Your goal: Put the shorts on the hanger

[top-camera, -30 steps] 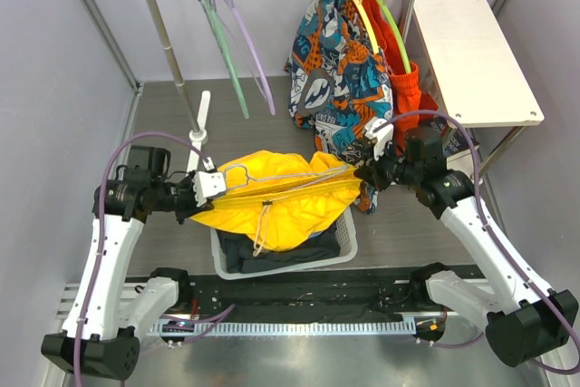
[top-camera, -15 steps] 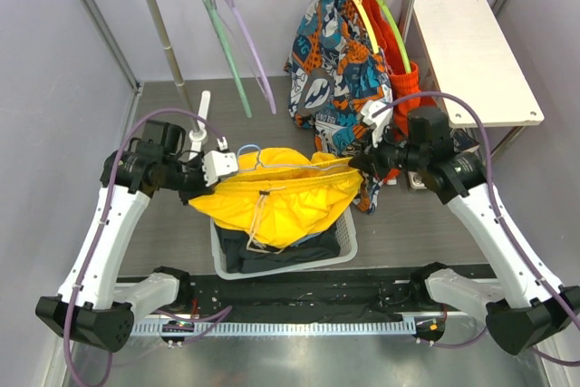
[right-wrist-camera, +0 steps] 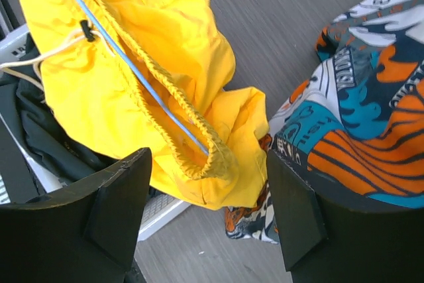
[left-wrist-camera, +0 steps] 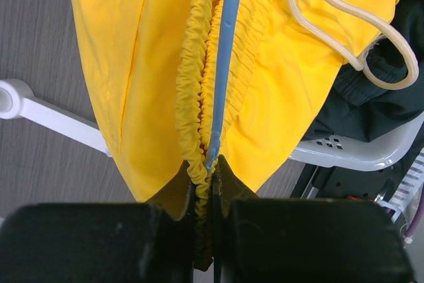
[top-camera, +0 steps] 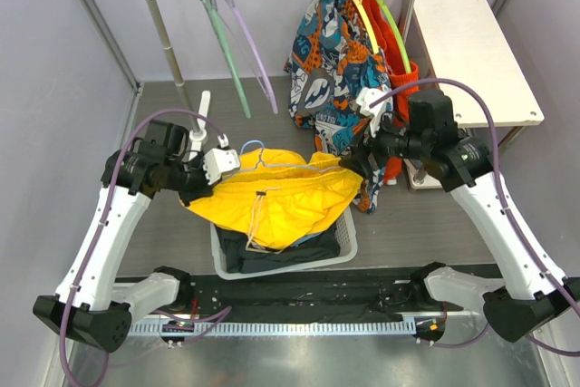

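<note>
left end effector (left-wrist-camera: 209, 174) pinching shorts (left-wrist-camera: 132, 64) and hanger (left-wrist-camera: 226, 44) over basket (top-camera: 351, 235), right end effector (right-wrist-camera: 207, 160) spread wide beside shorts

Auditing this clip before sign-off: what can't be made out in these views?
Left wrist view: hook of the hanger, cut off by the top edge.
Top view: the hanger's right end, covered by the shorts.
Left wrist view: whether the left tool pinches the hanger too, hidden by bunched waistband.
</note>
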You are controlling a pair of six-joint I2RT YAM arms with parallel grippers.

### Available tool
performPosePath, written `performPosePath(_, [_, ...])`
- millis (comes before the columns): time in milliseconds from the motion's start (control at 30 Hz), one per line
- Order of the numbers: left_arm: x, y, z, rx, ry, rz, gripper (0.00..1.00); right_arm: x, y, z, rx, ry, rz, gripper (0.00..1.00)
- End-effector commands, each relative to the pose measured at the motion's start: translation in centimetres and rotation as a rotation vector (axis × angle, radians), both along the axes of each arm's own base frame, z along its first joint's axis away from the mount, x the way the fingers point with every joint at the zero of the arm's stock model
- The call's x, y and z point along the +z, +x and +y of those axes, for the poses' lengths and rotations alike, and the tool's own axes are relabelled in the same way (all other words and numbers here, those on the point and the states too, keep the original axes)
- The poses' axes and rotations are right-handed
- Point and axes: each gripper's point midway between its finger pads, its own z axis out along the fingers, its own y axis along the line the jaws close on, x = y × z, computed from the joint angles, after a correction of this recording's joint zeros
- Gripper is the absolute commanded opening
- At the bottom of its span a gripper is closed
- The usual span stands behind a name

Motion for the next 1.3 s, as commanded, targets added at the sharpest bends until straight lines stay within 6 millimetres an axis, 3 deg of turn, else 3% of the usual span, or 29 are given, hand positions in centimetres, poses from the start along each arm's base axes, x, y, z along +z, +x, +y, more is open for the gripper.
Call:
performPosePath(0, [2.0,0.1,-1.0,0.008,-0.069,-0.034,0.0,1.6,-1.0,1.4,0.121,-0.005,-0.053,0.72])
performPosePath(233, [1.5,0.3,-0.8,-0.007,-0.049,-0.039,0.0,-3.8,-1.4,-0.6,0.139,-0.199,-0.018,0.72])
performPosePath(367, [1.3,0.3,-0.8,-0.018,-0.041,-0.031,0.0,-5.0,-0.9,-1.1,0.134,-0.242,-0.037,0.7])
performPosePath(467, [1.2,0.4,-0.8,-0.023,-0.039,-0.033,0.0,-5.4,-0.6,-0.6,0.148,-0.227,-0.029,0.53])
performPosePath(500, [1.2,0.4,-0.8,-0.026,-0.038,-0.036,0.0,-5.5,-0.5,-0.4,0.15,-0.223,-0.024,0.39])
performPosePath(567, [1.1,0.3,-0.8,-0.035,-0.04,-0.036,0.0,-4.9,0.0,0.1,0.143,-0.196,-0.043,0.31])
performPosePath(600, [1.1,0.4,-0.9,-0.038,-0.04,-0.034,0.0,-4.5,0.3,0.4,0.139,-0.183,-0.06,0.21])
performPosePath(700, [1.1,0.5,-1.1,-0.047,-0.046,-0.033,0.0,-4.0,0.7,0.9,0.143,-0.173,-0.075,0.01])
performPosePath(1000, [0.8,0.7,-2.0,-0.088,-0.041,-0.038,0.0,-2.6,0.2,1.5,0.19,-0.146,-0.115,0.01])
performPosePath(1267, [1.0,1.3,-3.6,-0.099,-0.071,-0.058,0.0,-2.9,-0.2,1.9,0.228,-0.146,-0.12,0.01])
